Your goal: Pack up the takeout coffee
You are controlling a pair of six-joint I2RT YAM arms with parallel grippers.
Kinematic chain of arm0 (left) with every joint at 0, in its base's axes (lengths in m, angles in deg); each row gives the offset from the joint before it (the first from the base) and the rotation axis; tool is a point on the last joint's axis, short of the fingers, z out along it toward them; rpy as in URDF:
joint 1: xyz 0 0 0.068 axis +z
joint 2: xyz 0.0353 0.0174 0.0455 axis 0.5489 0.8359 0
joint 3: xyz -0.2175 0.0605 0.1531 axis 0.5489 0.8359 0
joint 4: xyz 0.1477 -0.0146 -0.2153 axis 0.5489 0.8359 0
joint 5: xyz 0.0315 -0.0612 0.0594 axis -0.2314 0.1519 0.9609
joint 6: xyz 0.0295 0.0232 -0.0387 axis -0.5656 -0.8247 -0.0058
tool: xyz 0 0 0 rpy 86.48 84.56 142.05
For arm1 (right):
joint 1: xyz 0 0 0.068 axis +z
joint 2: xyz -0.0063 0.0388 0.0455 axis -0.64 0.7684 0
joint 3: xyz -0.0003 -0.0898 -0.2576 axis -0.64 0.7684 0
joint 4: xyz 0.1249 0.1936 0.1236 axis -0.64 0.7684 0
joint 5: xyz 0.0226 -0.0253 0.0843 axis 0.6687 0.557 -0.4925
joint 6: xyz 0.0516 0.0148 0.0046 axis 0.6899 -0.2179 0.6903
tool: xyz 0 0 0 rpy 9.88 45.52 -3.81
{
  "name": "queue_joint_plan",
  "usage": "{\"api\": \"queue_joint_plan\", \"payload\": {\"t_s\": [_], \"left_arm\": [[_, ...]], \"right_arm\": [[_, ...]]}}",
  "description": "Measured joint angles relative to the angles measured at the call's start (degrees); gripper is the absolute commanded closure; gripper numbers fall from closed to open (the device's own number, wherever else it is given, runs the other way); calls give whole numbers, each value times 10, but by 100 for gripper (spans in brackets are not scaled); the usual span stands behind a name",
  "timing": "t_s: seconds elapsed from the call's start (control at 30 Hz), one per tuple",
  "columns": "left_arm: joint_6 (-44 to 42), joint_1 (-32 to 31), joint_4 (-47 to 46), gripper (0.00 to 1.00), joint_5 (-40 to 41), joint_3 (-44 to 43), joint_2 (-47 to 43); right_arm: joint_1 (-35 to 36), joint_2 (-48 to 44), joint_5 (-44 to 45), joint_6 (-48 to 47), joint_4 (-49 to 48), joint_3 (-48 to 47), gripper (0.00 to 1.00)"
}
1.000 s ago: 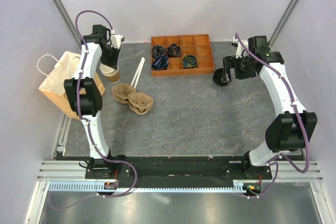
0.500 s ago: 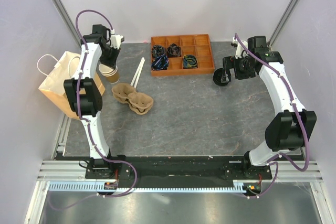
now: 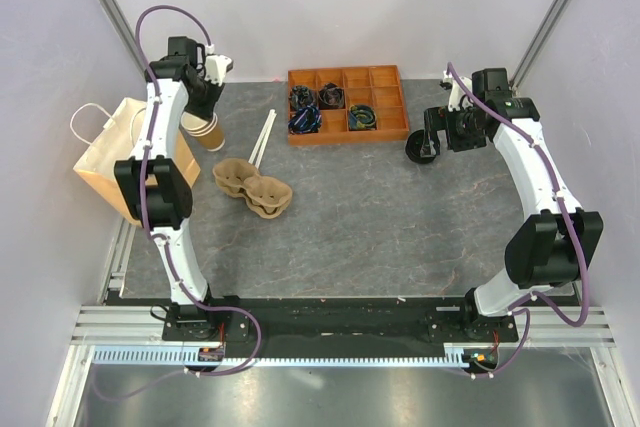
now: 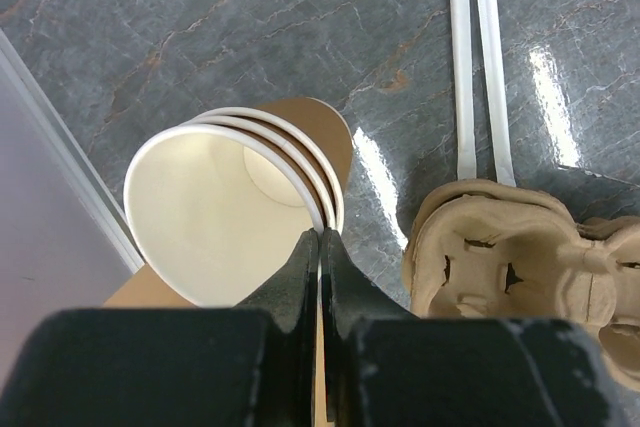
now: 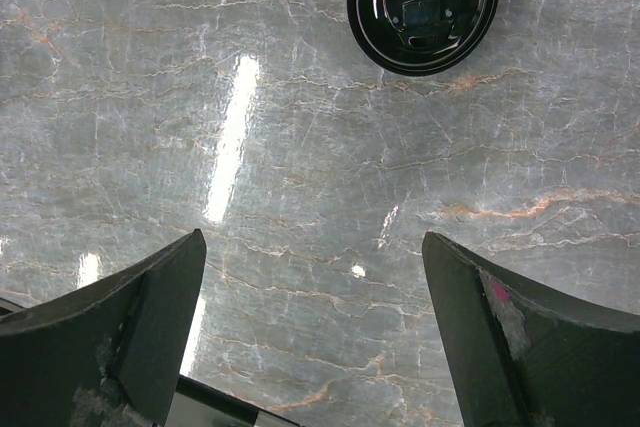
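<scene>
My left arm had drawn back toward the far wall, taking the stack of paper cups [image 4: 225,197] with it, a little farther from the cup carrier [image 4: 520,247]. My left gripper [image 4: 320,247] was pinched tight on the stack's rim. Its fingers hid the cups' near wall, and from above the wrist covered the grip. My right gripper [image 5: 312,247] hung spread wide, holding nothing, near the black lid [image 5: 423,9] on the table [image 5: 300,147]. Whether a cup stood under that lid I could not tell. The carrier was cut off at the wrist view's right edge.
</scene>
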Motion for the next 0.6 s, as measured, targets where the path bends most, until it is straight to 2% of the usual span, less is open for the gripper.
{"api": "queue_joint_plan", "payload": {"t_s": [0.33,0.6], "left_arm": [[-9,-14,-4,98,21,7,-5],[-9,-59,-52,98,69,96,-31]], "right_arm": [[0,0,-5,0,0,0,2],[5,16,-54,23,-8,-17,2]]}}
